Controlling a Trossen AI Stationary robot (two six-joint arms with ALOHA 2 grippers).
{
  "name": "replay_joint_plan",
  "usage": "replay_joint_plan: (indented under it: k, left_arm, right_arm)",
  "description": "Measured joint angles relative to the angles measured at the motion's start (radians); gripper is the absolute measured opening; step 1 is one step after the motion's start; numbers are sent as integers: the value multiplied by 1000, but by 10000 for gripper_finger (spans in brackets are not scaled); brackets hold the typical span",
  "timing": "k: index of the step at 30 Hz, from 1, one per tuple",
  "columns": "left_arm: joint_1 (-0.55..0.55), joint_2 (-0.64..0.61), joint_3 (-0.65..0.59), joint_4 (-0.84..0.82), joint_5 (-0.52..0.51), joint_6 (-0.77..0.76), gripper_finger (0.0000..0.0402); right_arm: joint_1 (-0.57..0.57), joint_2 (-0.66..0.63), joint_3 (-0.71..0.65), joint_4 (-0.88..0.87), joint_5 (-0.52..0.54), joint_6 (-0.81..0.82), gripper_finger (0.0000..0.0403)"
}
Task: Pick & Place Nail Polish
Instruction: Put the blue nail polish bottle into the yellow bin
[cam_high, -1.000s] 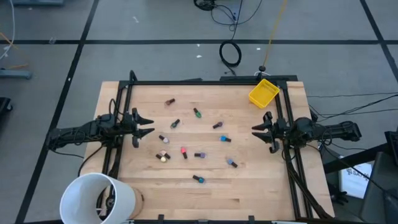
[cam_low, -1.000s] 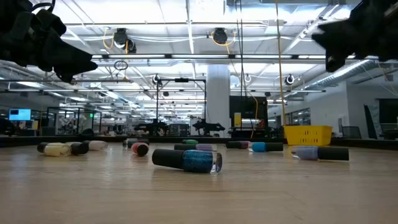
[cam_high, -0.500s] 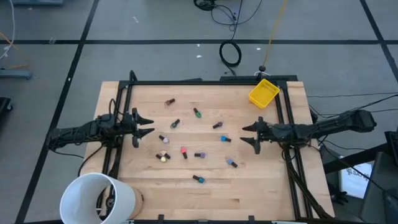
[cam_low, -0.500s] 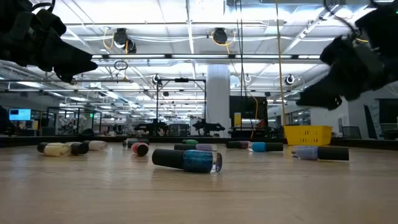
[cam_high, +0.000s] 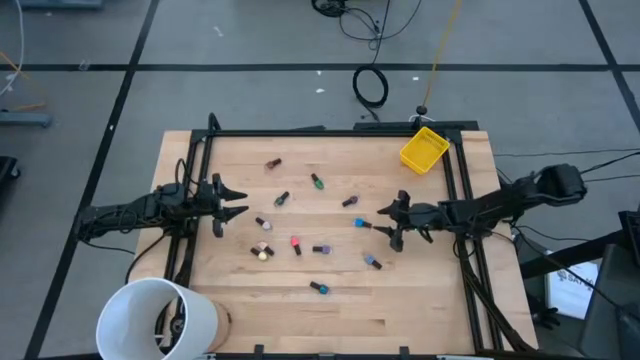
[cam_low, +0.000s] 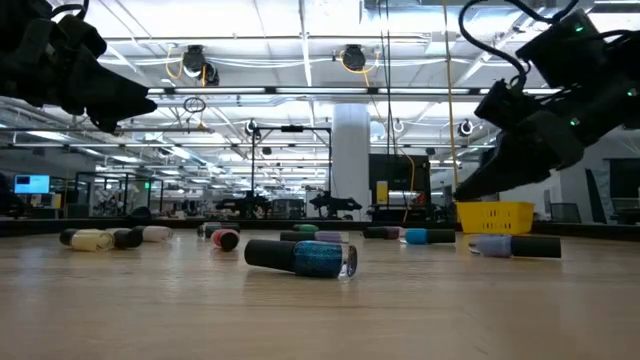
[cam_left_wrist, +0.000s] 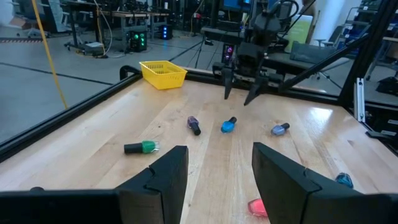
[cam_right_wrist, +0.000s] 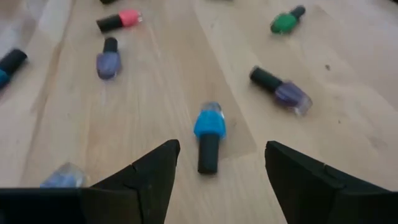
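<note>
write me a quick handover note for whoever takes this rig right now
Right gripper: open, empty, hovering just short of the bright blue bottle, lined up on it.
Left gripper: open, empty, waiting at the left side of the table.
Nail polish: all bottles lie scattered on the wood; red one near the middle.
Done: nothing visible in the yellow bin.
Left: grasp the blue bottle, then the others.

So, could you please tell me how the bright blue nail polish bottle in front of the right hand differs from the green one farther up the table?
The bright blue bottle lies directly ahead of the open right hand, while the green bottle lies far beyond it. The blue bottle's dark cap points toward that hand; the green bottle's cap points away. Their bodies differ in colour, blue against green. Both lie on their sides on the wooden table, dark-capped and untouched.
</note>
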Motion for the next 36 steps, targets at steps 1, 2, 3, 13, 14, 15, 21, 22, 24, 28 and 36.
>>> replay_joint_plan:
  k: [1,2,3,13,14,15,21,22,24,28,36]
  left_arm:
    - [0,0,0,0,0,0,177]
    - [0,0,0,0,0,1,177]
    - [0,0,0,0,0,0,177]
    - [0,0,0,3,-1,1,177]
    - [0,0,0,3,-1,0,177]
    - [0,0,0,3,-1,1,177]
    - [0,0,0,3,-1,1,177]
    - [0,0,0,3,-1,1,177]
    - [0,0,0,3,-2,1,177]
    - [0,0,0,4,-2,1,177]
    - [0,0,0,3,-2,1,177]
  right_arm:
    - [0,23,8,10,0,-6,232]
    - [0,46,13,18,0,-8,231]
    - [0,68,16,27,-1,-11,230]
    - [0,259,67,96,-5,-16,228]
    - [0,275,72,104,-8,-16,228]
    - [0,289,73,107,-15,-16,228]
    - [0,340,82,110,-27,-19,224]
    - [0,346,82,112,-27,-19,221]
    - [0,347,82,111,-27,-19,211]
    - [0,347,82,109,-29,-19,181]
    - [0,347,82,107,-30,-19,110]
